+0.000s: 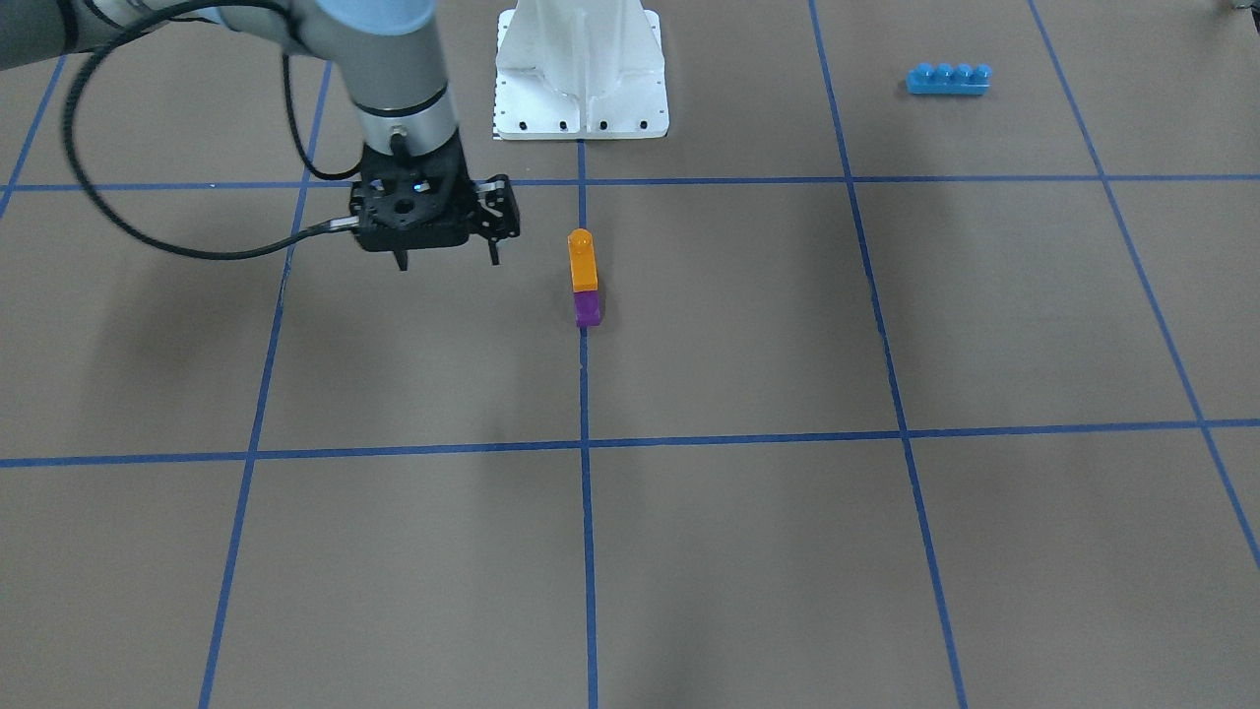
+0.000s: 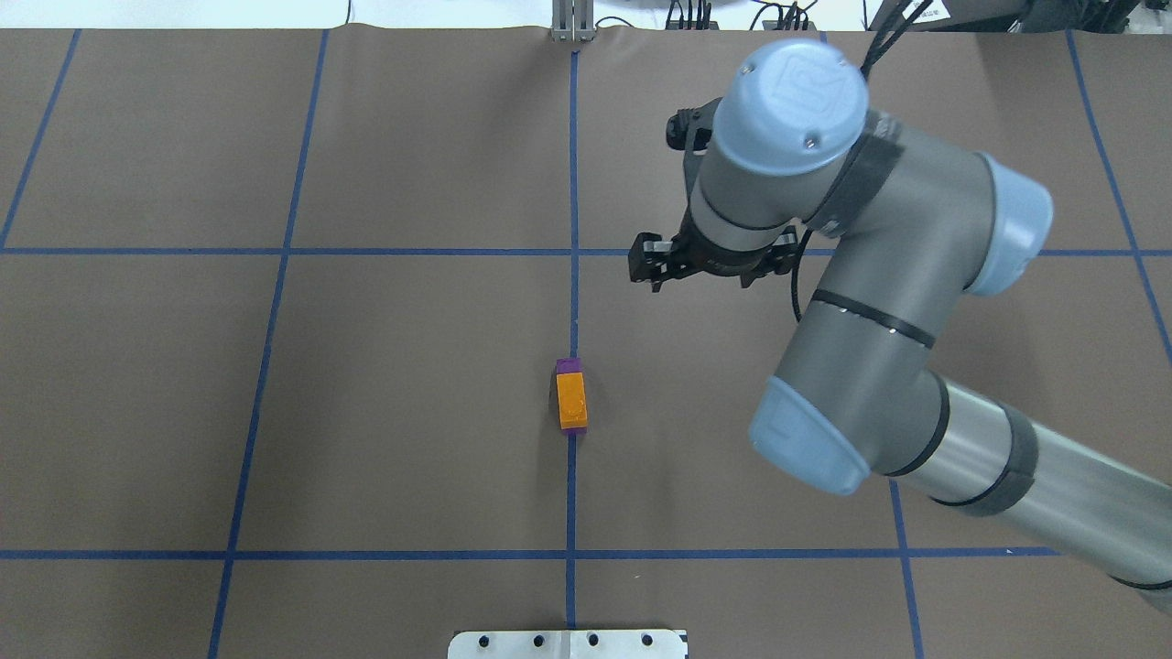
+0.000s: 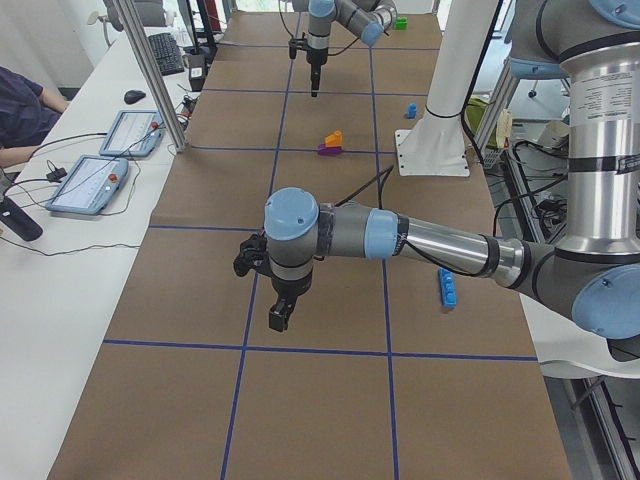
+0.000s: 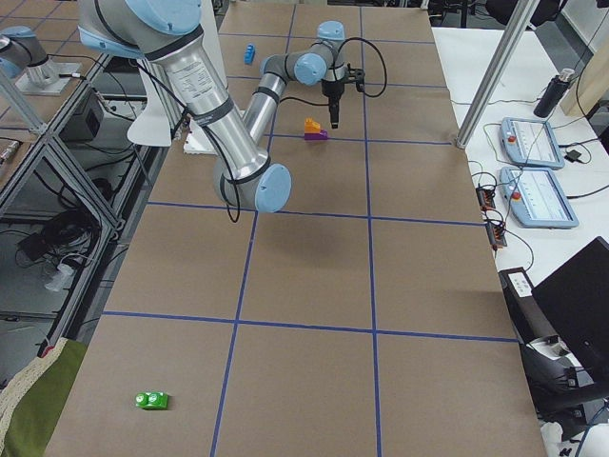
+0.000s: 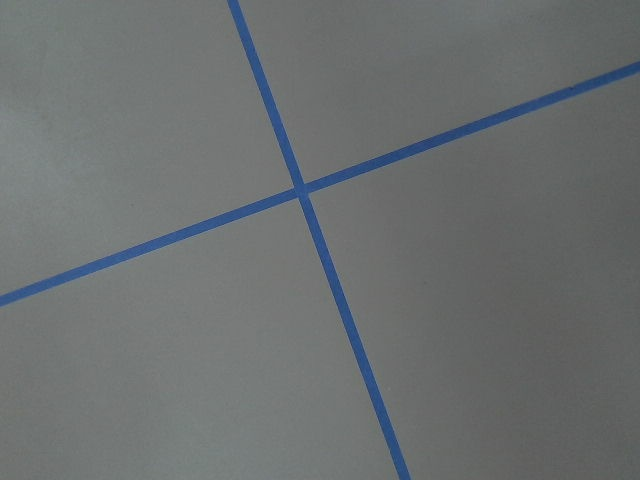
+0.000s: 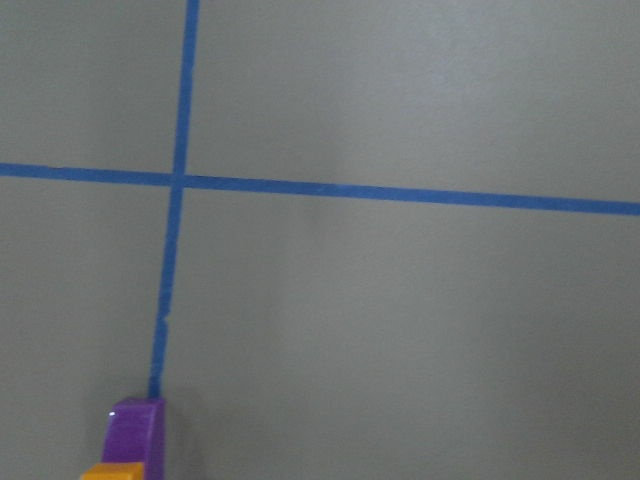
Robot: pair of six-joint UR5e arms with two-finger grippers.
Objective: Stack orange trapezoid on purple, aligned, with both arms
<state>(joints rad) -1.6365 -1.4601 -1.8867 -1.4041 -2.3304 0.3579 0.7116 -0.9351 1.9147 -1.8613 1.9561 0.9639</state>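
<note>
The orange trapezoid sits on top of the purple brick as one small stack on the centre blue line. From overhead, orange covers most of purple. My right gripper hangs open and empty above the table, off to one side of the stack and not touching it; from overhead the right gripper is to the stack's right and farther out. The right wrist view catches only the stack's corner. My left gripper hovers over bare table far from the stack; it is open.
A long blue four-stud brick lies near the robot on its left side. A small blue brick sits by the white robot base. A green brick lies at the right end. A seated person and pendants are off the table.
</note>
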